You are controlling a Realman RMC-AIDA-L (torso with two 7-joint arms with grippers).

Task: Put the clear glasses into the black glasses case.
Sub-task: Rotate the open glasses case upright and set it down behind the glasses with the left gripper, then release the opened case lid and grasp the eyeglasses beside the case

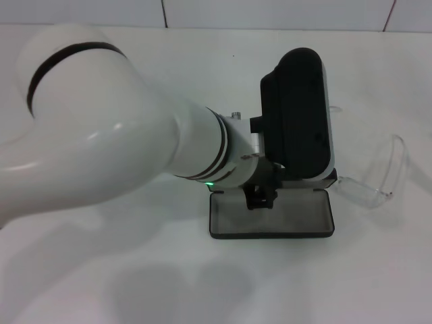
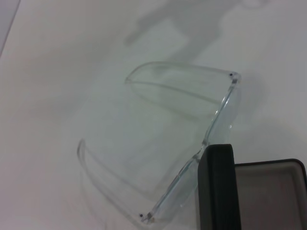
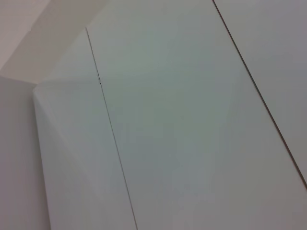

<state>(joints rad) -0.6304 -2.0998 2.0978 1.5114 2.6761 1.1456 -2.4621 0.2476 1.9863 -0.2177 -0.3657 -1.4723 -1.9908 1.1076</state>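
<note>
We find black glasses case [image 1: 271, 214] open on table, lining bare. Clear glasses [image 1: 379, 177] lie just right of it, outside. Left gripper [image 1: 260, 197] over case; most likely gripping something. Insertion outstanding.

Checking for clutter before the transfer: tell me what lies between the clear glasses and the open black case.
Nothing: in the left wrist view the clear glasses sit right against the black glasses case, no gap visible.

Plain white wall panels [image 3: 182, 120], thin dark seams [image 3: 110, 143] between them, nothing else visible.
</note>
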